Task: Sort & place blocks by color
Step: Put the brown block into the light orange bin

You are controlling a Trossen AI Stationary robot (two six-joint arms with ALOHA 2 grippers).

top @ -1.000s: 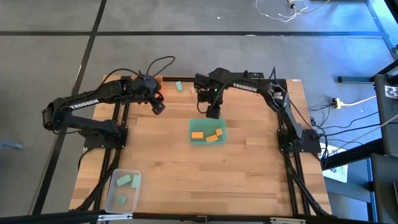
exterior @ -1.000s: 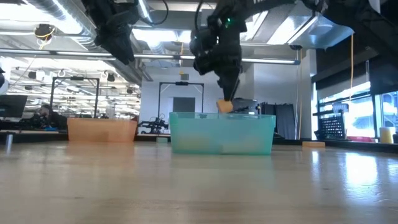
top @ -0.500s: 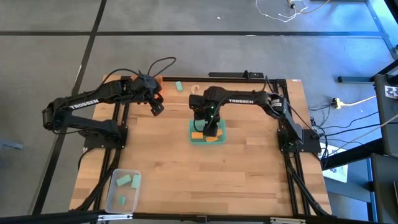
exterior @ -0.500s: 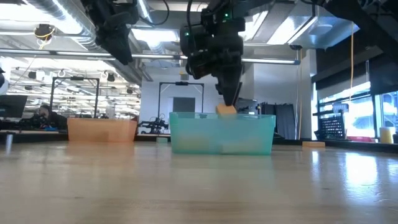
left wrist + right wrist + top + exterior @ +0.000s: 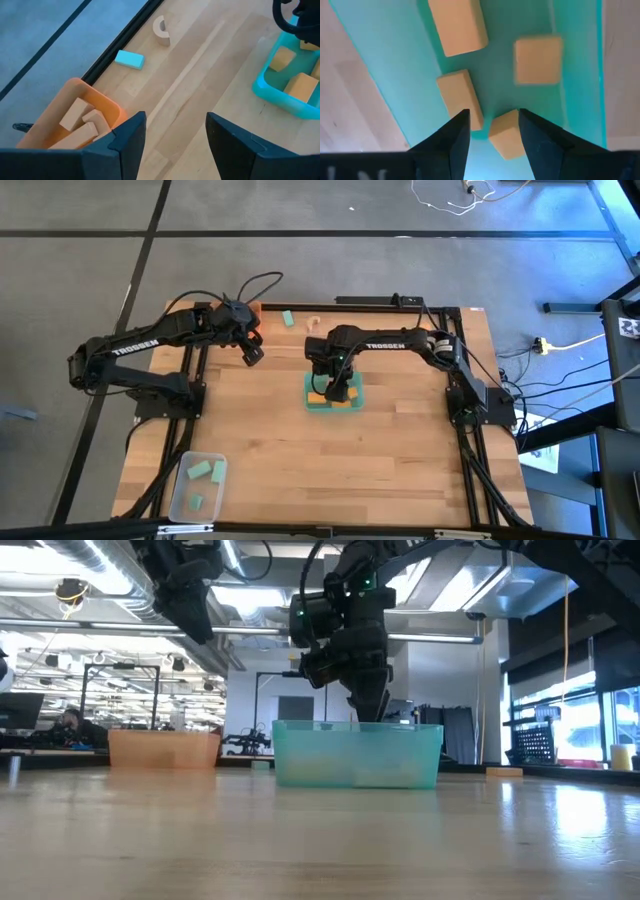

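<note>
My right gripper (image 5: 490, 137) hangs open over the green tray (image 5: 309, 404), fingers pointing down into it, at rim height in the low view (image 5: 368, 712). Several orange blocks (image 5: 457, 25) lie flat on the tray's floor; one (image 5: 538, 60) is blurred. None of them is between my fingertips. My left gripper (image 5: 175, 145) is open and empty, held high over the table's far left part (image 5: 253, 352). Beside it stands the orange tray (image 5: 75, 95), with pale wood blocks (image 5: 75, 114) inside. A mint-green block (image 5: 129, 59) and a pale wood arch piece (image 5: 161, 30) lie loose on the table.
A clear tray (image 5: 180, 490) with mint-green blocks (image 5: 198, 470) stands at the table's near left corner. The two loose pieces lie near the far edge (image 5: 288, 318). Bare wood spreads right of and nearer than the green tray (image 5: 400, 450).
My right gripper has moved from the far side of the green tray to over its middle and come down to rim height. The orange block that showed at its fingertips is gone from them. My left arm has kept still.
</note>
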